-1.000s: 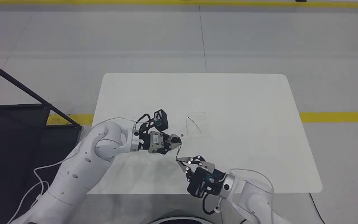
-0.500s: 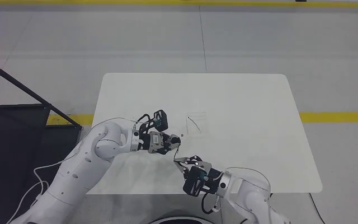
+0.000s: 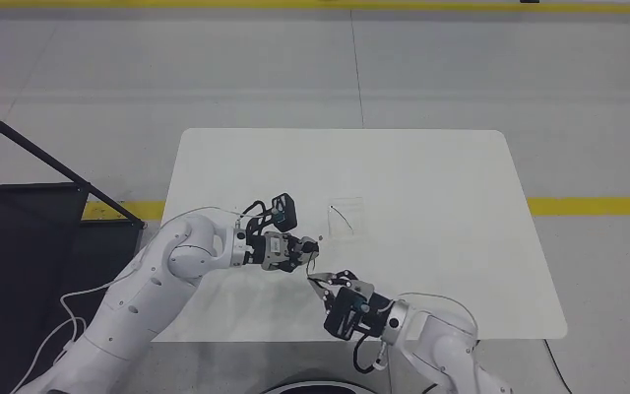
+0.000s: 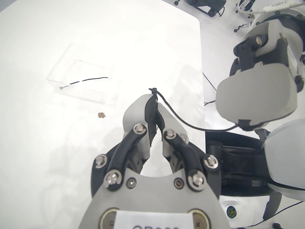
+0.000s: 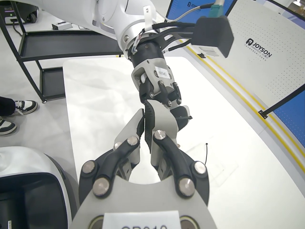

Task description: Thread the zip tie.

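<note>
Both left fingers (image 4: pixel 137 113) and right fingers (image 5: pixel 164 120) clenched on zip tie (image 4: pixel 190 125), near table (image 3: pixel 443 177) front edge, open beyond

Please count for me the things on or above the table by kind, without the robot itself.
Zip ties: 2 (held zip tie, loose zip tie)
Clear tray: 1
Brown speck: 1
Total: 4
</note>
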`<action>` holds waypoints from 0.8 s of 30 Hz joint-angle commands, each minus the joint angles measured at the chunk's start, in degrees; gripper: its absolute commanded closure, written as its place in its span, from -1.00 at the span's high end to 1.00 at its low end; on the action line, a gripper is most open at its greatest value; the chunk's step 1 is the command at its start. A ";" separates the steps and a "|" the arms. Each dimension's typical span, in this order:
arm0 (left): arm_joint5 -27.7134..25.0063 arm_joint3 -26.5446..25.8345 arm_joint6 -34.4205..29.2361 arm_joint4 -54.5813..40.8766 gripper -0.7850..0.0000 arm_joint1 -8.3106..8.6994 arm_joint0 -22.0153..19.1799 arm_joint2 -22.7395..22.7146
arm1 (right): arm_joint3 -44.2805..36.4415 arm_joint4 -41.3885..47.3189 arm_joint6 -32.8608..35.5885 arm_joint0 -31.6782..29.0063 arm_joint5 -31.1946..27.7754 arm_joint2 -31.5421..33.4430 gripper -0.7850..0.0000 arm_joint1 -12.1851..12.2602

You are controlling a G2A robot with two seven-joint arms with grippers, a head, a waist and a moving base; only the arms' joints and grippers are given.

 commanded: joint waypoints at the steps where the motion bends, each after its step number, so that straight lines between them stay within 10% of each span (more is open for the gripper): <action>1: -0.05 0.00 0.08 0.04 -1.00 0.03 0.02 0.01 | 0.01 0.58 -0.73 -0.33 0.93 0.37 -1.00 0.00; 24: 0.28 0.03 0.16 -0.03 -1.00 0.30 -0.38 0.60 | -0.77 2.32 -9.70 -4.83 9.38 3.53 -1.00 0.07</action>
